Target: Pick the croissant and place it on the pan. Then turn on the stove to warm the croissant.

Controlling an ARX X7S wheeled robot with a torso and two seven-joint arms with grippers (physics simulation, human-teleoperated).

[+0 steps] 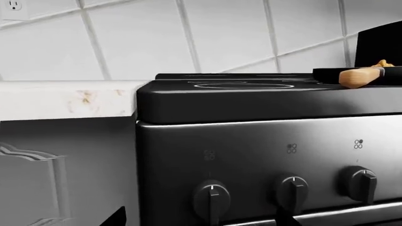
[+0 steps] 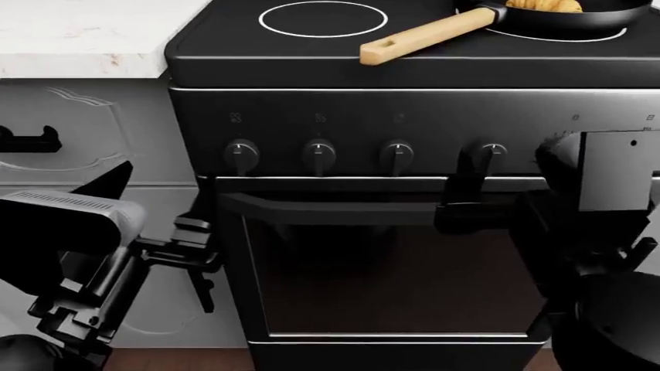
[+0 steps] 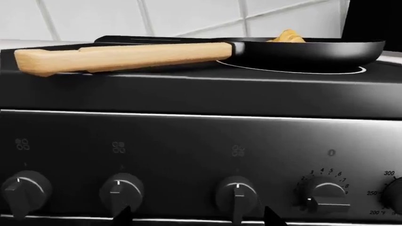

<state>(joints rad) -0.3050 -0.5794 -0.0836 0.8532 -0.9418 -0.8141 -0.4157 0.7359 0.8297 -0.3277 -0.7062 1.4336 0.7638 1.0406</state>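
The head view looks steeply down on the stove (image 2: pixel 413 201) front, cooktop edge at the top. Both wrist views sit low and close, facing the knob panel, tilted upward toward the tiled wall. All three share the knobs (image 3: pixel 237 197) and the pan (image 3: pixel 301 49) with its wooden handle.
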